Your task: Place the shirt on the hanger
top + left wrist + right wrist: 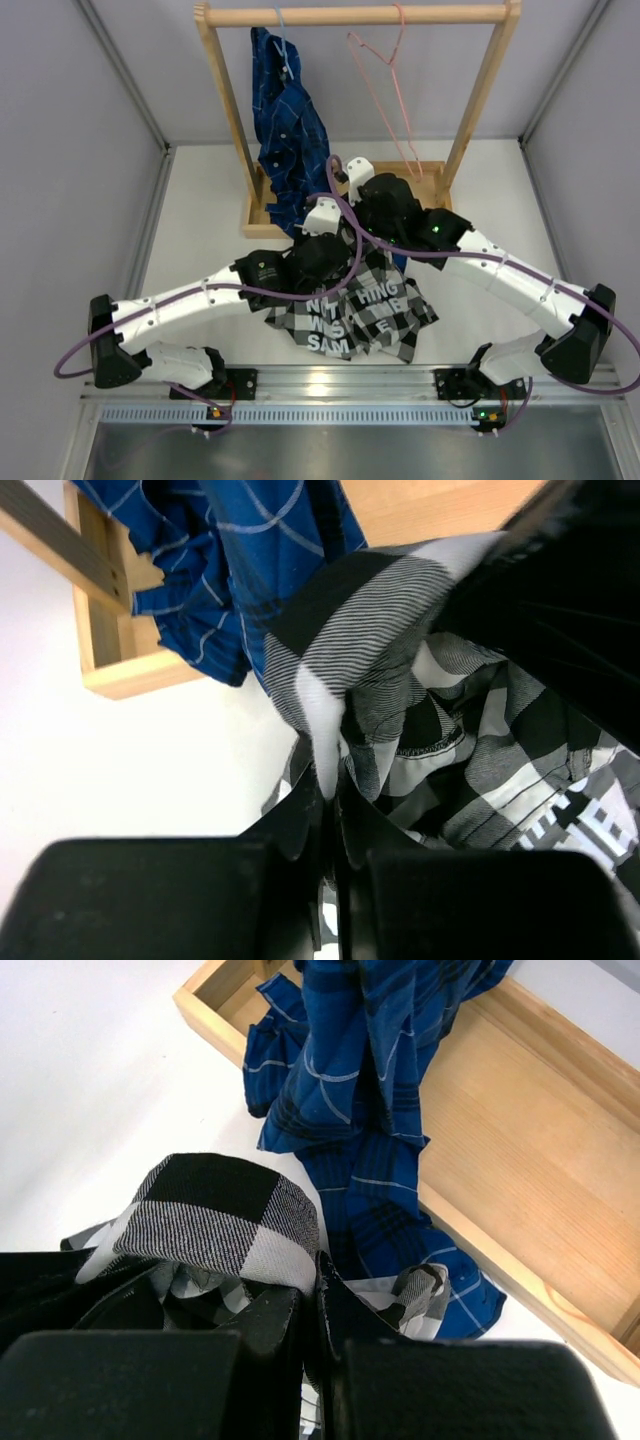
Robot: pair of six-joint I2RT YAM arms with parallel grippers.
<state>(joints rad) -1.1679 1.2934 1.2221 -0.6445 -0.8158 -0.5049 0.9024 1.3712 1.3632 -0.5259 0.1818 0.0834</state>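
Checked shirt (pixel 355 310) held up by two pinches along its upper edge, hanging bunched in front of the wooden rack (pixel 485 90), white lettering facing up, lower folds draped toward the white table (pixel 200 220); hard to tell from above whether touching it. Pinched on one side by the left tool (pixel 330 805), jaws nearly closed on a white-and-grey fold, and on the other by the right tool (pixel 308 1295), likewise narrowed onto a doubled-over checked edge. Judged early in the job: gathering and opening the shirt, nowhere near the pink wire hanger (pixel 386 100) hooked on the top rail (pixel 355 15), well above and behind. To do this step well, draw the two tools apart to stretch an opening between them, raise enough to lift the whole bundle free, and steer away from the dark blue plaid shirt (pixel 285 120) just beside both pinches to avoid snagging it. Approach the hanger slowly from below; thin wire on a hook, probably quick to swing at a touch. Only from overhead: hanger, rail, lettering, both arms meeting over the bundle, yet with the pinch points hidden under the wrists. Only from the wrists: the grips themselves, stitched seams inside the folds, and the closeness of blue fabric and the rack's wooden base (pixel 520 1130); no hanger in either.
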